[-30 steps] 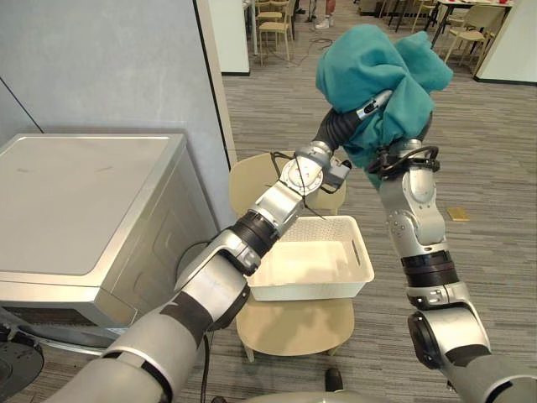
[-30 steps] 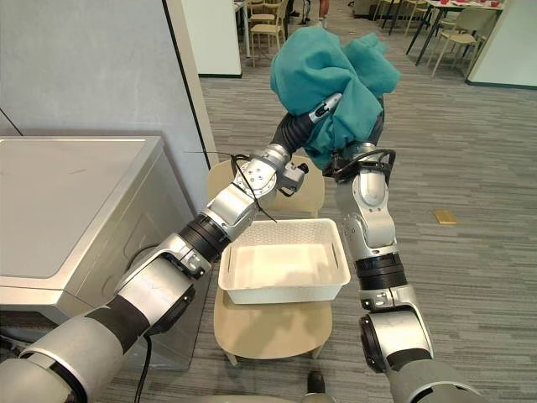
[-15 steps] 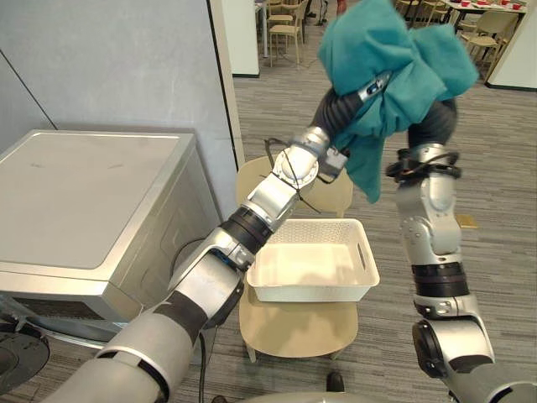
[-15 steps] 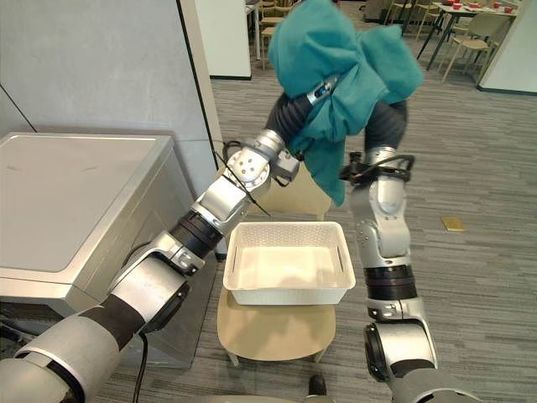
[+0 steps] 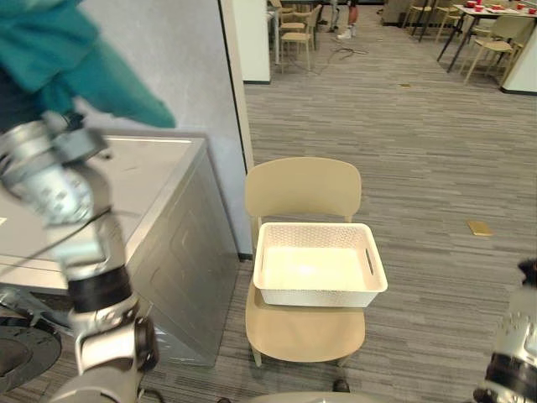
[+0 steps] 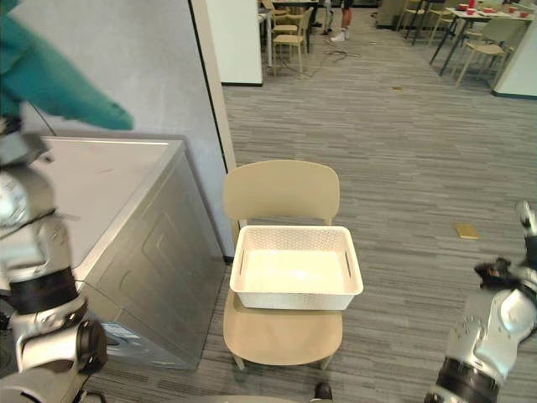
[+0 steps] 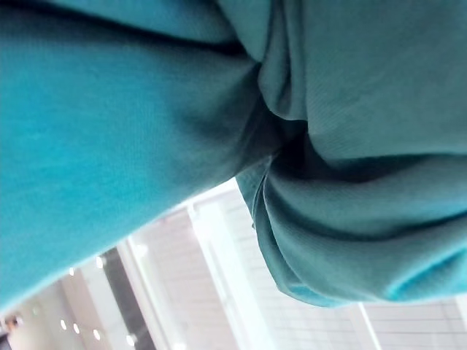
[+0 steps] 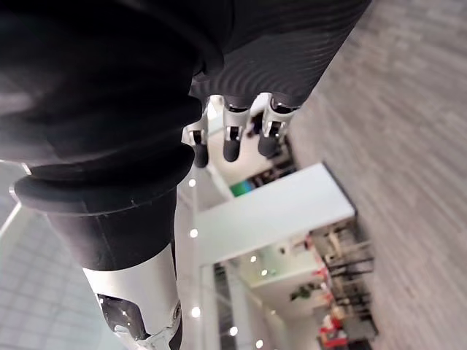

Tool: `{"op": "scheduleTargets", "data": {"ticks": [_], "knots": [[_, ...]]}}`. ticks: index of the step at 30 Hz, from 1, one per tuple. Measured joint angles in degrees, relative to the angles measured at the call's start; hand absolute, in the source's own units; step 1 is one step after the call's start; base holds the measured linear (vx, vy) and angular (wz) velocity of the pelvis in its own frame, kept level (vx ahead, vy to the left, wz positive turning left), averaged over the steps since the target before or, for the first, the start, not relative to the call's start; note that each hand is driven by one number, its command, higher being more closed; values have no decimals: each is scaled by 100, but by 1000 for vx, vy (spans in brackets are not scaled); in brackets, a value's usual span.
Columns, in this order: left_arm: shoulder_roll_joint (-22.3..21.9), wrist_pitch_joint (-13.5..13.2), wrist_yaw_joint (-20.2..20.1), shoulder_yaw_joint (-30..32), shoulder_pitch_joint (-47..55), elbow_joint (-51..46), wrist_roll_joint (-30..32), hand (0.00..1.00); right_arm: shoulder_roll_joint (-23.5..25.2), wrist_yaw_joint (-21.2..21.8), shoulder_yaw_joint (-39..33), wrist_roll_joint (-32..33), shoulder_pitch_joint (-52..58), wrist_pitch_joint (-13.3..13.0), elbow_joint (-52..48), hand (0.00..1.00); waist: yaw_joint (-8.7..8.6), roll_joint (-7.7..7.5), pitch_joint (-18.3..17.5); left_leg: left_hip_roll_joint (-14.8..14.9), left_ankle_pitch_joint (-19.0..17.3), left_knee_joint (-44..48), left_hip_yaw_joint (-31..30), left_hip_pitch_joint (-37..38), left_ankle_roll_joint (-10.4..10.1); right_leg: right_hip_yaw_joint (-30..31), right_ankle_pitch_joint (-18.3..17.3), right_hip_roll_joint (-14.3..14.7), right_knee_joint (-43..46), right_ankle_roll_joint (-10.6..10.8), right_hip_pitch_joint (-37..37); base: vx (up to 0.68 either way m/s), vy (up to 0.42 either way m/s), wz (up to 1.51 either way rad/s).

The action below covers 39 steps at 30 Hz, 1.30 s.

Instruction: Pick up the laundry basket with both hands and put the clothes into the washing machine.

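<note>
Item 1, teal cloth [image 5: 59,50]: hung high at the far left, above the top of the washing machine [image 5: 159,193]. Half a second before, you had it raised over the chair [image 5: 302,189] between both arms; it had since swung across to the machine side, with the head turned as well. This probably meant the loading step was under way, though the cloth was not yet in the machine.

Item 2, basket [image 5: 319,296]: white, empty, sat on the chair seat, just beside the machine.

Item 3, left hand: buried in the cloth in its wrist view; it was holding the cloth. Left arm [image 5: 50,180] stood upright at the left edge.

Item 4, right hand [image 8: 232,142]: released, fingers relaxed, holding nothing. Right arm [image 6: 495,323] had dropped low at the right, over the floor [image 5: 419,168].
</note>
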Motion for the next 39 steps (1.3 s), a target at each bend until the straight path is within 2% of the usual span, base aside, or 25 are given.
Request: {"op": "scheduleTargets", "data": {"ticks": [2, 3, 5, 6, 7, 9, 10, 11, 12, 16, 19, 20, 21, 22, 23, 24, 27, 28, 30, 35, 39], "knots": [[-56, -55, -17, 613, 860, -274, 85, 100, 252, 47, -227, -44, 399, 42, 74, 0, 48, 92, -72, 0, -9, 0, -47, -4, 13, -58, -34, -2, -4, -4, 39, 22, -4, 16], [-216, -63, -32, 925, 1356, -369, 143, 100, 421, 101, -396, -55, 685, 56, 204, 0, 133, 137, -134, -1, -32, 0, -73, -2, 26, -80, -42, -2, -20, 1, 66, 28, -5, 12], [-607, -65, -33, 1405, 2124, -491, 276, 100, 719, 156, -598, -57, 1003, 97, 504, 0, 193, 142, -196, 0, -63, 1, -106, -5, 29, -121, -69, -4, -17, 8, 84, 20, -3, 10], [-777, -63, -33, 1544, 2375, -499, 308, 100, 849, 202, -671, -59, 1107, 104, 618, 0, 208, 192, -241, 0, -69, 1, -124, -2, 35, -141, -77, -5, -18, 10, 84, 7, -2, 17], [-1385, -37, -24, 1745, 3040, -497, 333, 100, 1231, 264, -845, -60, 1399, 114, 1060, 0, 270, 140, -275, 2, -97, 2, -164, -4, 21, -191, -97, -6, -15, 11, 111, 4, 0, 14], [-1811, 28, -9, 1754, 3454, -497, 486, 100, 1488, 348, -956, -14, 1580, 136, 1368, 0, 316, 164, -304, 4, -106, 2, -165, 20, 17, -220, -105, -10, -16, 15, 181, 3, 1, 13], [-2244, 117, -9, 1712, 3888, -489, 645, 100, 1739, 377, -1014, 49, 1721, 208, 1608, 0, 339, 117, -271, 3, -108, 3, -166, 49, 18, -247, -117, -20, 1, 19, 196, -11, 5, 8], [-2644, 195, -8, 1609, 4272, -454, 730, 100, 1894, 454, -1025, 109, 1815, 236, 1918, 0, 371, 132, -280, 4, -112, 3, -153, 86, 23, -253, -125, -24, 11, 26, 246, -14, 6, 6], [-2875, 249, -7, 1521, 4455, -389, 757, 100, 1901, 474, -1037, 191, 1865, 267, 2157, 0, 408, 93, -249, 0, -123, 3, -145, 90, 42, -270, -125, -34, 14, 27, 284, 0, 0, 0], [-2928, 378, -70, 1112, 4676, 824, 926, 100, 1953, 631, -950, 539, 1945, 303, 2814, 0, 442, 127, -233, 40, -132, 2, 68, 112, 35, -474, -148, -88, 72, 50, 369, -78, 11, 23], [-2966, 537, -332, 1124, 4661, 2584, 621, 100, 1917, 985, -644, 946, 1928, 419, 3888, 0, 494, 92, -223, 27, -153, 1, 364, 167, 10, -540, -145, -180, -4, 52, 400, -39, 32, -3], [-2979, 618, -451, 1233, 4637, 3457, 456, 100, 1909, 1086, -505, 985, 1887, 520, 4405, 0, 471, 110, -181, 1, -231, -2, 397, 151, -56, -548, -145, -198, -60, 51, 451, -53, 28, 1], [-2932, 723, -560, 1412, 4460, 4419, 326, 100, 1974, 1143, -413, 977, 1878, 654, 4985, 0, 409, -220, -242, -142, -442, 64, 510, 231, -193, -532, -155, -453, -101, 50, 423, -25, 65, 3], [-2921, 760, -569, 1482, 4364, 4963, 216, 100, 1969, 1155, -423, 966, 1879, 701, 5202, 0, 448, -321, -219, -226, -485, 353, 476, 206, -33, -537, -144, -557, -100, 63, 422, 76, 74, -12], [-2931, 880, -719, 1413, 4345, 5933, 121, 100, 1904, 1150, -508, 913, 1837, 720, 5429, 0, 459, -166, -133, -243, -733, 755, 369, 192, 165, -510, -135, -484, -97, 87, 429, 106, 82, -14], [-2908, 1022, -869, 1457, 4275, 6688, 113, 100, 1887, 1124, -663, 807, 1765, 759, 5724, 0, 388, -255, -128, -298, -813, 528, 340, 271, 212, -450, -188, -518, -99, 182, 407, 85, 59, -13], [-2874, 1102, -1137, 1269, 4175, 7398, 20, 100, 1893, 1126, -679, 589, 1546, 863, 6236, 0, 316, -454, 41, -486, -797, 0, 336, 389, 189, -329, -232, -558, -94, 174, 220, -17, 59, -7], [-2837, 1104, -1160, 1237, 4165, 7436, 26, 100, 1876, 1126, -672, 519, 1460, 862, 6307, 0, 308, -462, 113, -488, -788, 0, 337, 421, 176, -294, -232, -547, -93, 174, 219, -12, 32, -23], [-2777, 1110, -1263, 1077, 4172, 7538, 42, 100, 1806, 1123, -470, 334, 1316, 865, 6339, 0, 305, -413, 262, -499, -755, 0, 378, 540, 129, -120, -231, -494, -71, 173, 292, -16, 14, -33], [-2526, 1091, -1298, -208, 4008, 7673, 253, 100, 1551, 1207, 721, -12, 1086, 872, 6333, 0, 310, -246, 351, -451, -755, 2, 302, 741, 127, -46, -232, -394, -53, 173, 437, 13, -4, -6], [-2424, 1011, -1299, -517, 3914, 7658, 245, 100, 1432, 1230, 1251, -346, 1043, 870, 6334, 0, 299, -250, 442, -360, -755, 47, -61, 650, 126, -253, -261, -318, 154, 124, 489, 61, -26, 33]]}}
